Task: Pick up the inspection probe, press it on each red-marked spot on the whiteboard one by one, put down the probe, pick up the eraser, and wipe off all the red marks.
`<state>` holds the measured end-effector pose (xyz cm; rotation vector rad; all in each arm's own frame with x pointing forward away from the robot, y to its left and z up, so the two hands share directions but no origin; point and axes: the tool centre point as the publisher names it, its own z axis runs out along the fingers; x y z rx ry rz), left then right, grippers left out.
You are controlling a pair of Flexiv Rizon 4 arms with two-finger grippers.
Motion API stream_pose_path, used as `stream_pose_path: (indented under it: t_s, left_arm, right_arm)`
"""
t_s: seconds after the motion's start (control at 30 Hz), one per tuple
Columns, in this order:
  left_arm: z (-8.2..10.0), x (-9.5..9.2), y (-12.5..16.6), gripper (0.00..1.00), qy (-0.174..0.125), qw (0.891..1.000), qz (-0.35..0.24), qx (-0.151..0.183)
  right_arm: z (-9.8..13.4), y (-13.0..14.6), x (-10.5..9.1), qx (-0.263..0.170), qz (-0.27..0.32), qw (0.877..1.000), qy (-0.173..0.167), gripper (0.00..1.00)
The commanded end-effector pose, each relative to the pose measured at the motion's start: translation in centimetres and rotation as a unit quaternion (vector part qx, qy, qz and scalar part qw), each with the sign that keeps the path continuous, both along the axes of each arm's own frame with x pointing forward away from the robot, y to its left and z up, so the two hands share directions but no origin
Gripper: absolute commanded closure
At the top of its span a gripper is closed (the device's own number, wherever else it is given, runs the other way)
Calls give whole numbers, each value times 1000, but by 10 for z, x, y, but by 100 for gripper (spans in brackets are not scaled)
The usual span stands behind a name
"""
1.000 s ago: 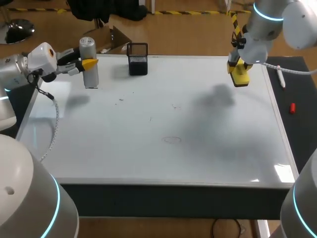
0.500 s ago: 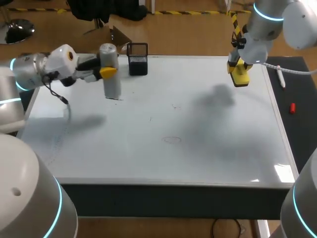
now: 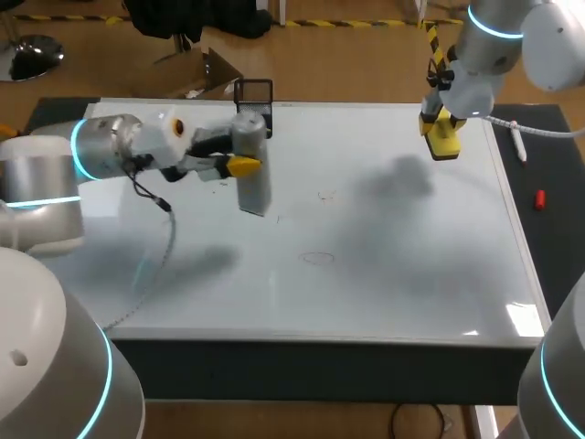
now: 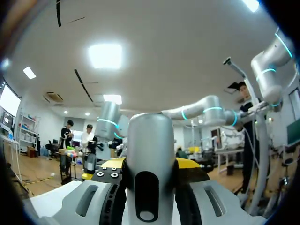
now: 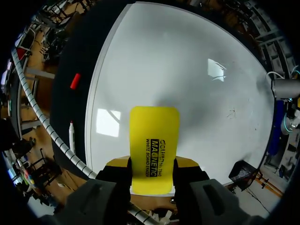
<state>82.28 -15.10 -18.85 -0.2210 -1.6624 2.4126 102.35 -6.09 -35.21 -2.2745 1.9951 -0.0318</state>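
Head view: left hand (image 3: 245,163) clamped on probe (image 3: 254,187), right hand (image 3: 439,124) clamped on eraser (image 3: 445,143), black basket (image 3: 256,89) behind probe.

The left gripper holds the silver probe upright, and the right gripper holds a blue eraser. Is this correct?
No: the eraser in the right gripper is yellow, not blue, as the right wrist view shows. The rest is correct.

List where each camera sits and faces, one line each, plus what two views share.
Head: above, behind, looking down on the whiteboard; both arms show.
Left wrist: faces the room; left gripper holds the probe.
Right wrist: faces the whiteboard; right gripper holds the eraser.
Shared: head and right wrist show the eraser.
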Motion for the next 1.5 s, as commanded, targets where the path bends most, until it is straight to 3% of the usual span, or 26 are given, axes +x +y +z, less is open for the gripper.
stream_pose_path:
  t_s: [0.03, 0.47, 0.77, 1.5]
  left_arm:
    - [-8, -5, -27, 100, -3, 1000, -26, -7]
    - [-36, -35, -69, 100, 1, 997, -80, -2]
    - [-63, -40, -81, 100, 13, 995, -102, 8]
    - [-94, -45, -88, 100, 3, 993, -115, 23]
  right_arm:
    - [1, -1, 0, -2, 1, 1000, -1, 100]
    - [1, -1, 0, -2, 1, 1000, -1, 100]
    - [1, -1, 0, -2, 1, 1000, -1, 100]
    - [1, -1, 0, -2, 1, 1000, -1, 100]
